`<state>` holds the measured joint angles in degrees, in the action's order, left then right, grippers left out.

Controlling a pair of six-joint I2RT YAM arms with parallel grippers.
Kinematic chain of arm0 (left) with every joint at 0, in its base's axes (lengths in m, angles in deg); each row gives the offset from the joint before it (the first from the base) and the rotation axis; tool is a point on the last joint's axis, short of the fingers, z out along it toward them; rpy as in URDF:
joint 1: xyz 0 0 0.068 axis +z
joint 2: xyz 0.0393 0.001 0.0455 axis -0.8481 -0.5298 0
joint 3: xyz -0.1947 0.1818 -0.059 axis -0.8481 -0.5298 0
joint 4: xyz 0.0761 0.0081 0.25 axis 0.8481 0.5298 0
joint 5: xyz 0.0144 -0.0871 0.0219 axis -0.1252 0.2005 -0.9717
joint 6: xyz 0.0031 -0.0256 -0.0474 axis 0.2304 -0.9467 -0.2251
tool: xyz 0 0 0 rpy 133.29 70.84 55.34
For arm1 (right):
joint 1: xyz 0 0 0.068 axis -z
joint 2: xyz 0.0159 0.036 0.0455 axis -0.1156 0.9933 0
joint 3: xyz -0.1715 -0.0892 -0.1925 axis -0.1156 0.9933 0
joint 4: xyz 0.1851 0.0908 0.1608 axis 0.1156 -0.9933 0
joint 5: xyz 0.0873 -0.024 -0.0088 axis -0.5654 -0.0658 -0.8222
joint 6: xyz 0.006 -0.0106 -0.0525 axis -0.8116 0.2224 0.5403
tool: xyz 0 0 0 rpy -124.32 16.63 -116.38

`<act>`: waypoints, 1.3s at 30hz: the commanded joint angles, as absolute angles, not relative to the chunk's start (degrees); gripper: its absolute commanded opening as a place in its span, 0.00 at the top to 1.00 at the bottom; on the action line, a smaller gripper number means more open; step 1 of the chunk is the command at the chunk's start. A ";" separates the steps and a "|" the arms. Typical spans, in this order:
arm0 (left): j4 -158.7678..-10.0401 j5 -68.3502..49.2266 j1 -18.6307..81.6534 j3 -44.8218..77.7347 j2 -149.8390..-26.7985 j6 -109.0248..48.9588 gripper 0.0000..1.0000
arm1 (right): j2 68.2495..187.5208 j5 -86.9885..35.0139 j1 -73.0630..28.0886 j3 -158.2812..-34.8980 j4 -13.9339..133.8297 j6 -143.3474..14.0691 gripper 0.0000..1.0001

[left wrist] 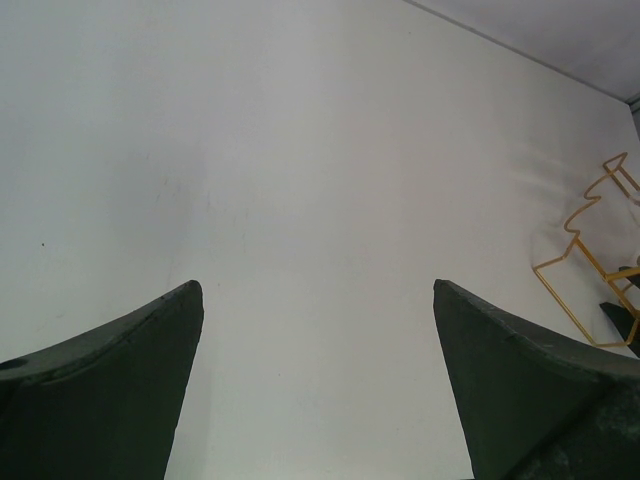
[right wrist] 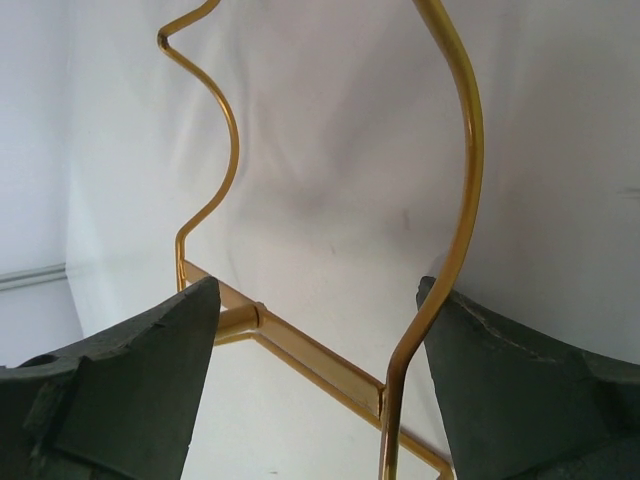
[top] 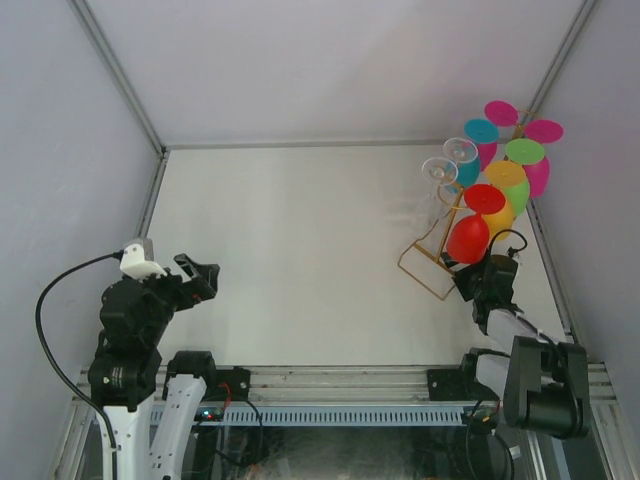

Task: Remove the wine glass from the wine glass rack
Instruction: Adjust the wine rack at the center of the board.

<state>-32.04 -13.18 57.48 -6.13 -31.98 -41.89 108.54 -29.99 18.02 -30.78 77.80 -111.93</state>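
Top external view: we judge the red wine glass (top: 468,238) the likeliest target, since it hangs lowest on the wine glass rack (top: 420,280) and nearest the working arm. The rack stands at about 2 o'clock on the table (top: 300,260). A yellow glass (top: 503,180) overlaps the red one at its 1 o'clock. A green glass (top: 525,155) and more coloured glasses crowd behind it, and two clear glasses (top: 450,162) hang at 11 o'clock.

The right gripper (top: 478,272) sits just beside the rack's base, at 5 o'clock from the red bowl. The right wrist view shows its fingers (right wrist: 130,390) spread, with only gold wire between them: a base bar and two curved uprights, and no glass.

The main hazard, as we read it, follows from that. Closing here would pinch the frame, and any lift would then drag or topple a light, top-heavy rack with every glass on it. A second hazard is the tight packing: pulling the red glass out at an angle could knock the yellow neighbour loose or snag the foot in its loop arm.

The left gripper (top: 205,277) is parked at 9 o'clock, fingers spread and empty, too far off to steady the rack.
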 commanded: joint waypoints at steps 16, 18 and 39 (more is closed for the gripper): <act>-33.61 -14.51 58.01 -6.16 -31.81 -41.92 0.00 | 133.18 -19.59 4.92 -43.35 96.05 -123.95 0.22; -33.61 -14.50 58.01 -6.24 -31.96 -41.84 0.00 | 135.85 -19.90 3.99 -44.83 97.29 -124.47 0.22; -32.85 -15.49 58.01 -5.59 -32.96 -41.28 0.00 | 139.55 -16.46 -2.74 -46.95 94.51 -124.65 0.15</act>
<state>-31.91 -14.71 57.56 -6.13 -32.53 -41.81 142.90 -19.58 -2.07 -46.85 103.22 -126.25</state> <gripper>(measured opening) 0.998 0.821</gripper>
